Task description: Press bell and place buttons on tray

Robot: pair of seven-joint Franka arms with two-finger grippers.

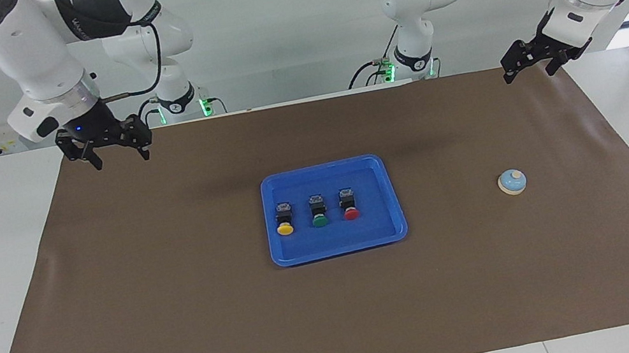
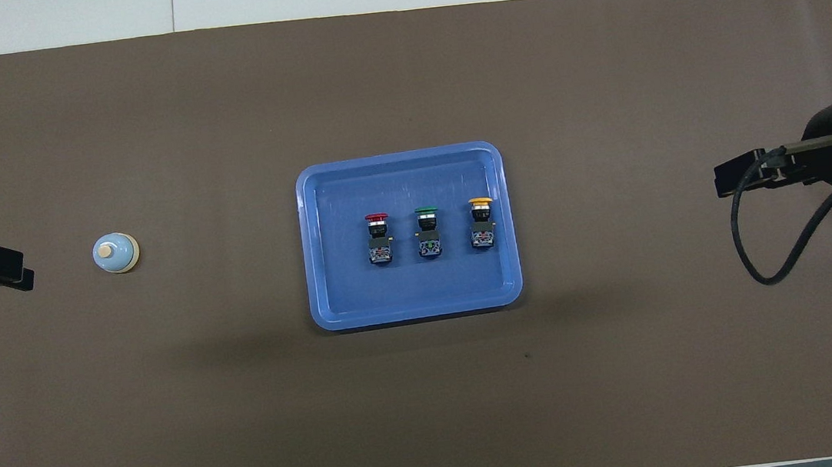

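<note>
Buttons (image 1: 317,211) yellow, green, red lie in bright blue tray (image 1: 394,201)

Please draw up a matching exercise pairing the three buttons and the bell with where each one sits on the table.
Things:
1. yellow button
2. green button
3. red button
4. bell

Places:
A. middle of the row in the tray
B. on the brown mat, outside the tray
C. row's end toward the left arm
D. row's end toward the right arm

Pairs: 1-D, 2-A, 3-C, 4-B
</note>
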